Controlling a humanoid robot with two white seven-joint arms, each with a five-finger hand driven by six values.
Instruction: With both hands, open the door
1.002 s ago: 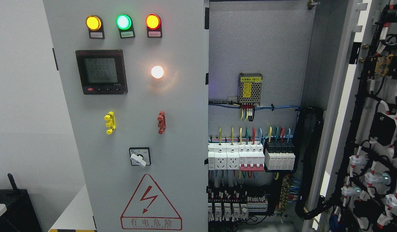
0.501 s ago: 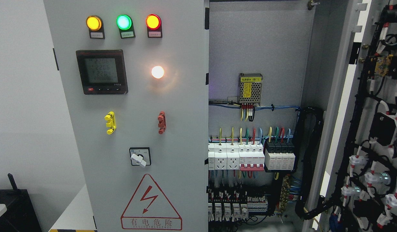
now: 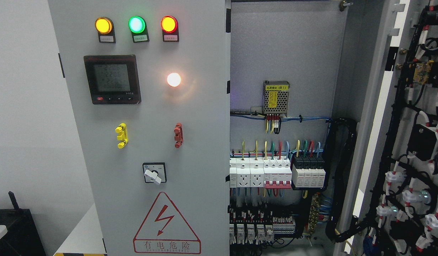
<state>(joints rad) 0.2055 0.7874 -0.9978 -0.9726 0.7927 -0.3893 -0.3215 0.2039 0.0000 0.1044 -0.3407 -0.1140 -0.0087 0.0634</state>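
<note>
While I look through the head view: no hand of mine shows, so I cannot tell the state of either hand's fingers or which is nearer.
Right door (image 3: 414, 117): swung wide, wiring side facing me, long axis vertical.
Left door (image 3: 148, 142): shut, free edge beside the open bay (image 3: 283, 53).
Against earlier frames: only meter (image 3: 112, 79) digits differ.

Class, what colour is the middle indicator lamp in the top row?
Green, seen clearly in the head view.
</note>
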